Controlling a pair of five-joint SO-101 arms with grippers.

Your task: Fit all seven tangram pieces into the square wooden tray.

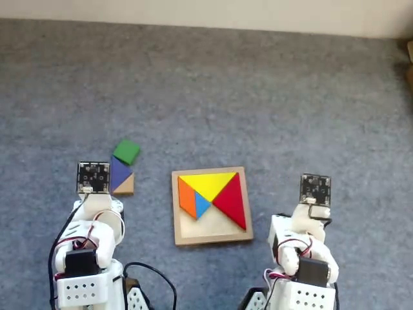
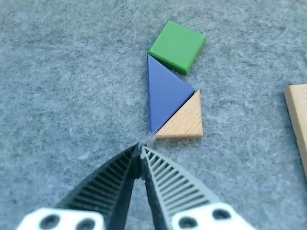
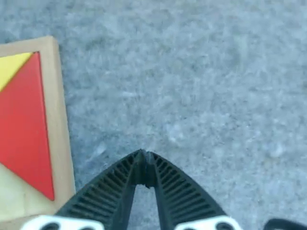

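Grey carpet (image 1: 258, 90) lies beneath the left claw (image 2: 141, 149) and right claw (image 3: 144, 156), both pressed together, flanking the wooden tray (image 1: 216, 231).

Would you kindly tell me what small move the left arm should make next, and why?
Probably open the left gripper and ease it forward over the wooden triangle. It is shut just short of that piece, which lies with the blue triangle and green square outside the tray, which has bare space.
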